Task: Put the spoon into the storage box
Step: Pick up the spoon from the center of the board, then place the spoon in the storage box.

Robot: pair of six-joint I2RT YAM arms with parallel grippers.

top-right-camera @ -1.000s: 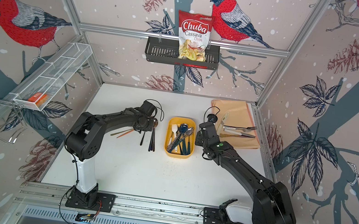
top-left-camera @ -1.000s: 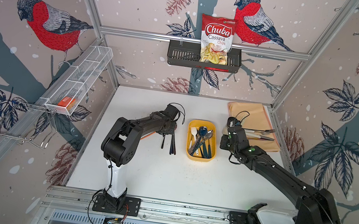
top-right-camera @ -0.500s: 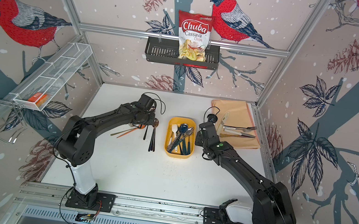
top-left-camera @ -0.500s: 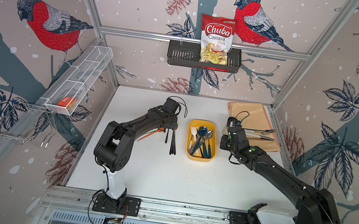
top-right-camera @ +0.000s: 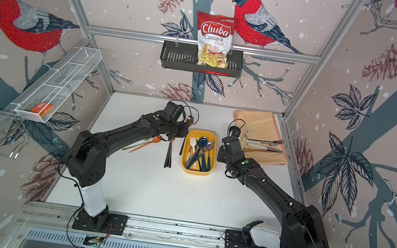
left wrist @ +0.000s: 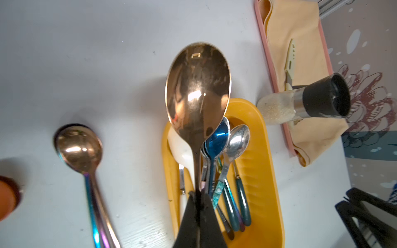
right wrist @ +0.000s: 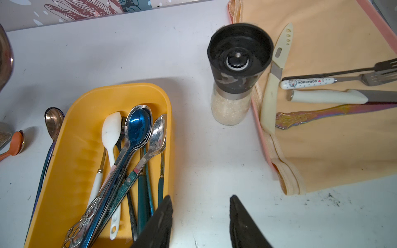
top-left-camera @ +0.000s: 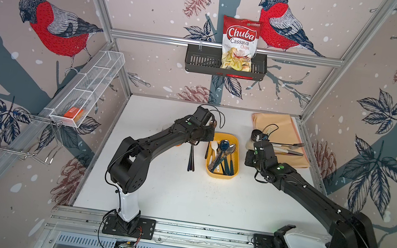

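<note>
Left wrist view shows the left gripper [left wrist: 198,206] clamped tight on the thin handle of a rose-gold spoon [left wrist: 197,90], whose bowl juts out past the far end of the yellow storage box [left wrist: 260,150] and hangs above it, not yet inside. In a top view the spoon's bowl [top-left-camera: 214,123] peeks out beside the left arm's wrist, just off the box's far left corner.

The storage box [top-left-camera: 237,159] sits near the middle of the tabletop [top-left-camera: 181,194], lengthwise toward the back edge. It already holds a white spoon [right wrist: 111,131], a blue spoon [right wrist: 137,126], a silver spoon [right wrist: 159,133] and several teal-handled pieces, all heaped with their bowls toward the back.

A little way left of the box a bundle of long dark-handled spoons [left wrist: 78,148] lies on the tabletop, and further left an orange spoon [top-right-camera: 156,139] lies at an angle, partly hidden under the left arm.

The right gripper [right wrist: 200,216] hovers with its jaws parted and nothing between them, above bare tabletop just off the box's right wall. A grinder [right wrist: 236,70] with a black cap stands upright near the box's far right corner, touching the edge of a peach cloth [right wrist: 333,139] in the back right corner of the tabletop. On the cloth lie forks and knives.
</note>
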